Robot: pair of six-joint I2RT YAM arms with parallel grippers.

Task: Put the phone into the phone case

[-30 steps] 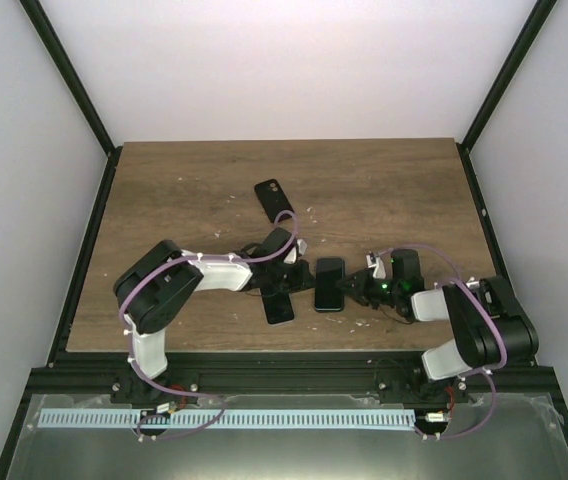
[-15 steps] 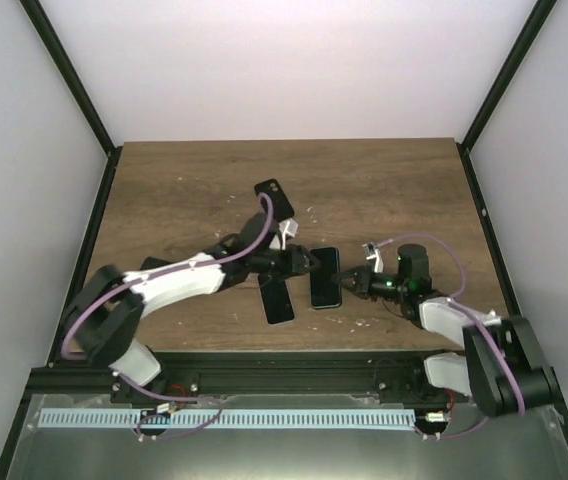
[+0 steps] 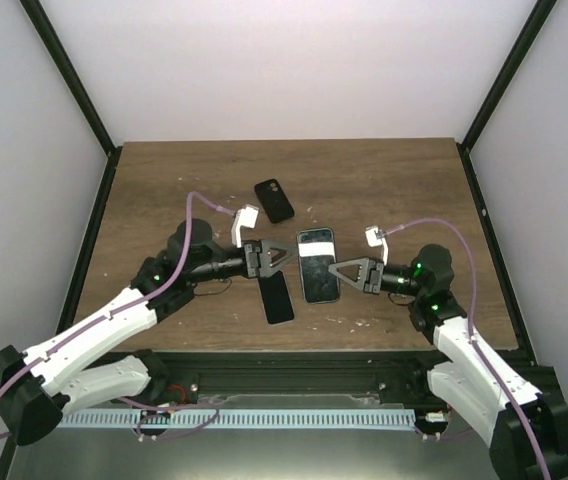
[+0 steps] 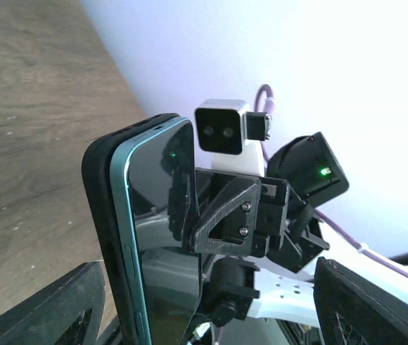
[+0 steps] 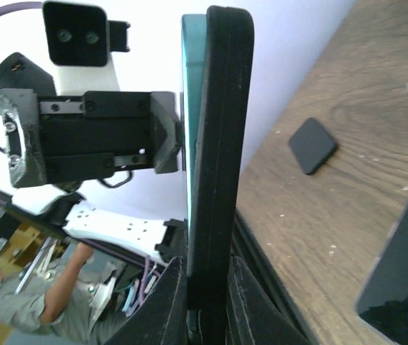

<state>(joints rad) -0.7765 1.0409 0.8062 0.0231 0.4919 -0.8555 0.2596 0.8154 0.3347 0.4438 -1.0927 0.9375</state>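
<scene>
Pinching the phone [image 3: 317, 265] by its edge at mid-frame, the right gripper [image 3: 338, 272] needs a firm, level hold, while the left gripper [image 3: 282, 254], spread wide beside it, should move in and close on the phone and case [image 5: 222, 144].

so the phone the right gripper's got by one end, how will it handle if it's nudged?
Likely stiff: the phone stands straight out of the right gripper, no sag. Probably slippery on the front: the screen is glossy enough to mirror a green light. Pinched at one end only, with the left gripper open, it could pivot under a push.
</scene>
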